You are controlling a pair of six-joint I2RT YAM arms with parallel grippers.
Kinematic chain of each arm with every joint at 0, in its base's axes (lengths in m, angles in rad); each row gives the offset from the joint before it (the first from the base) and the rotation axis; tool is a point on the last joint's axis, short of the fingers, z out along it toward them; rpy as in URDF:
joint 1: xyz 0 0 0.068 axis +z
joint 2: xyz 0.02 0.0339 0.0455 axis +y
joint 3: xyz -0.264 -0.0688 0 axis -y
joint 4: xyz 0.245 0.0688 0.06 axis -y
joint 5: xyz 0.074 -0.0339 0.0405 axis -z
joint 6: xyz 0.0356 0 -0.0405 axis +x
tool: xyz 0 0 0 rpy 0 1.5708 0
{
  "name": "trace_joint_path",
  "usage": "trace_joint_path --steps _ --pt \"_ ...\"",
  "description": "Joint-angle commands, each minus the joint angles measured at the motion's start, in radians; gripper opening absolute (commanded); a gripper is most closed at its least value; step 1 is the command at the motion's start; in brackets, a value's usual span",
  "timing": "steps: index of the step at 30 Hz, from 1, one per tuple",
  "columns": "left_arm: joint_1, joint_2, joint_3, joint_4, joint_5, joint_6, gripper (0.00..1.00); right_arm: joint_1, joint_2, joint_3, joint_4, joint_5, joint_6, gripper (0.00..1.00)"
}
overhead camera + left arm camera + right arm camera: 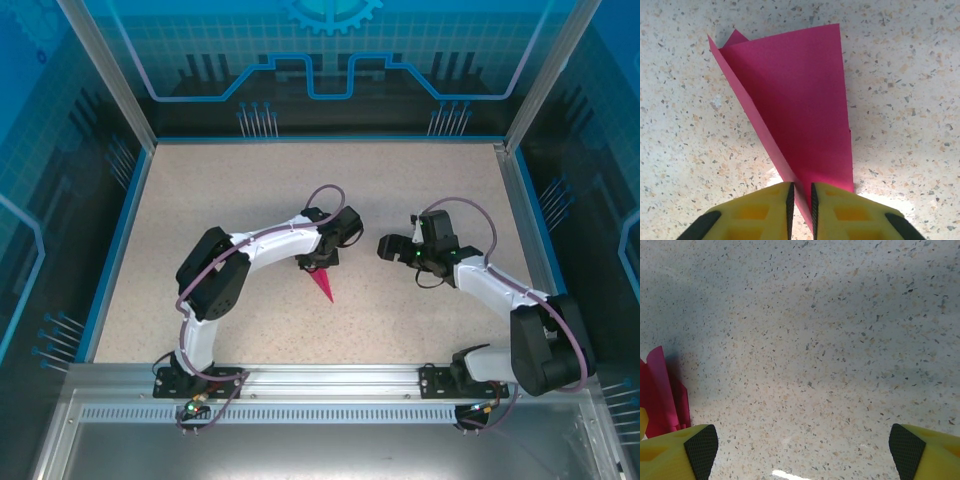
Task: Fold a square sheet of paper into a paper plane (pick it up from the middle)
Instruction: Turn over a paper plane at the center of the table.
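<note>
The magenta-pink paper, folded into a slim pointed paper plane [323, 285], lies on the speckled table just in front of my left gripper [318, 262], its tip pointing toward the arm bases. In the left wrist view the paper plane [800, 100] fans out wide ahead. Its narrow folded edge runs down between the yellow fingers of my left gripper [801, 200], which stand almost together on it. My right gripper [392, 246] hovers to the right of the paper, wide open over bare table [802, 445]. A corner of the pink paper [660, 395] shows at that view's left edge.
The speckled tabletop [250, 190] is bounded by blue walls and a metal rail [320, 378] at the near edge where both arm bases sit. Open surface lies behind and to both sides of the arms.
</note>
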Motion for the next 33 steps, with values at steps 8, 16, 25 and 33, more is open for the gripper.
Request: trace_joint_path --steps 8,16,25,33 --pt "0.001 -0.161 -0.070 0.051 0.015 0.030 0.00 -0.021 -0.035 -0.008 -0.007 0.025 0.001 0.92" --pt "0.004 -0.431 -0.291 0.376 0.149 0.119 0.00 -0.020 -0.052 -0.027 0.033 0.008 -0.005 0.92" --pt "0.111 -0.470 -0.508 0.836 0.458 0.088 0.00 -0.020 -0.115 -0.030 0.030 -0.001 -0.025 0.91" --pt "0.130 -0.305 -0.599 1.129 0.546 -0.026 0.00 0.016 -0.147 -0.003 -0.038 -0.027 -0.027 0.85"
